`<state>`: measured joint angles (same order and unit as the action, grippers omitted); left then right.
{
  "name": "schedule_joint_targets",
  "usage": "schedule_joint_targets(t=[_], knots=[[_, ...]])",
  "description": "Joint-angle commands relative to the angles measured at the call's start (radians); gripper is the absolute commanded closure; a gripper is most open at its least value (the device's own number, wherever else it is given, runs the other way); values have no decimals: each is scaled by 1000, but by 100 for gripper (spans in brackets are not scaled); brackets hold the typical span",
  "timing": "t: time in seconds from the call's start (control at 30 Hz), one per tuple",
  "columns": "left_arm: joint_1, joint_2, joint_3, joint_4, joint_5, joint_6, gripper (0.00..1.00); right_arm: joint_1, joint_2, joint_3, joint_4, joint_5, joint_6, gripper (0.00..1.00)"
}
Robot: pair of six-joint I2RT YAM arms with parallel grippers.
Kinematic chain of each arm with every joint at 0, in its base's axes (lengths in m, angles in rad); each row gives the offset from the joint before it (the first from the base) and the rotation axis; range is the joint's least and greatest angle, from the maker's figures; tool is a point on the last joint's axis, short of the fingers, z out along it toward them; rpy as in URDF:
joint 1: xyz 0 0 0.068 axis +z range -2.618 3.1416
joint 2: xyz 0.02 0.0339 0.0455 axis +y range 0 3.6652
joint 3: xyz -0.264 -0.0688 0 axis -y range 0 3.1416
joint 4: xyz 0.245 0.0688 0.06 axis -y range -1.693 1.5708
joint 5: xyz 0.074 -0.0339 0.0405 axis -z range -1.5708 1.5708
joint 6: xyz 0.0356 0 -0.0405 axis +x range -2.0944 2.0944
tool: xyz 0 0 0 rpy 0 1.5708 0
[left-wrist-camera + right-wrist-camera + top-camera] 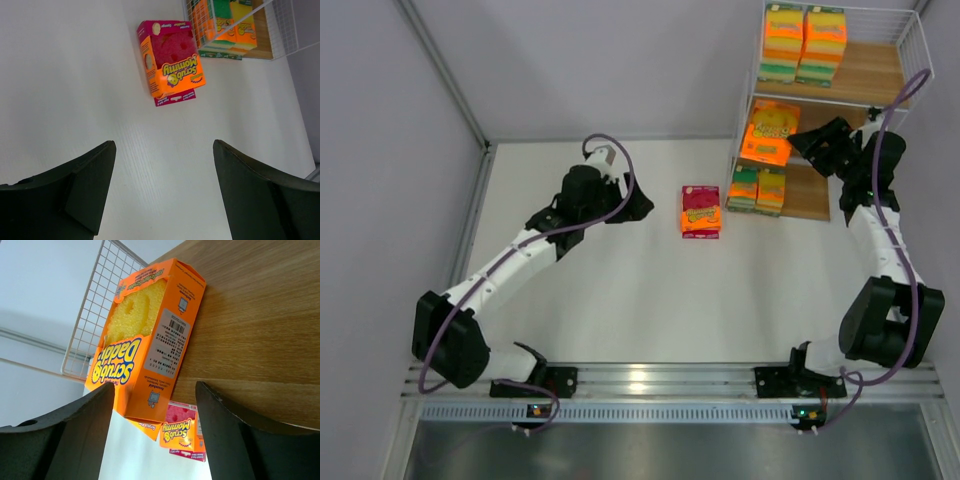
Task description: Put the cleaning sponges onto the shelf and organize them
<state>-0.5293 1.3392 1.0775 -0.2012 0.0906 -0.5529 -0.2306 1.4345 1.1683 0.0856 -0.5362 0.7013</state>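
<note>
Here, from above: the shelf [872, 78] stands at the far right corner of the table [620, 300].

Top tier: a left stack [783, 42] and a right stack [823, 45] of orange, yellow and green packs, side by side.

Middle tier: one orange pack [769, 133] lying flat at the board's left end.

Bottom tier: a green-edged pair [746, 188] at the left end, the two packs touching each other.

The magenta-topped pack [701, 210] lies on the table, just left of the shelf and apart from it.

The right gripper [155, 387] is at the middle tier, jaws parted and clamping nothing. The orange pack rests on the wooden board just ahead of its fingers (whether one finger brushes the pack's edge cannot be told).

The left gripper [164, 147] hovers over bare table, jaws spread wide and holding nothing. The magenta-topped pack lies ahead of it, not touching.
</note>
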Motion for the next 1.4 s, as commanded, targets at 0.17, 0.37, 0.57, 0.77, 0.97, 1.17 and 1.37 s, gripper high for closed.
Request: schedule_joint_targets(t=[0.17, 0.37, 0.57, 0.77, 0.97, 1.17, 1.37], knots=[[-21, 171, 272, 251, 176, 116, 18, 7, -2, -10, 276, -125, -30, 24], [-106, 354, 579, 325, 149, 301, 19, 5, -23, -5, 186, -111, 30, 19], [-158, 532, 788, 439, 107, 334, 19, 5, -105, -85, 186, -12, 83, 12], [-172, 669, 943, 476, 58, 355, 21, 5, -118, -99, 193, -31, 96, 14], [-175, 729, 984, 523, 47, 352, 22, 7, -140, -136, 200, -10, 130, 20], [-175, 750, 998, 548, 80, 332, 23, 20, -270, -229, 194, 113, 135, 24], [-175, 721, 935, 548, 52, 317, 23, 62, -253, -216, 201, 120, 119, 34]])
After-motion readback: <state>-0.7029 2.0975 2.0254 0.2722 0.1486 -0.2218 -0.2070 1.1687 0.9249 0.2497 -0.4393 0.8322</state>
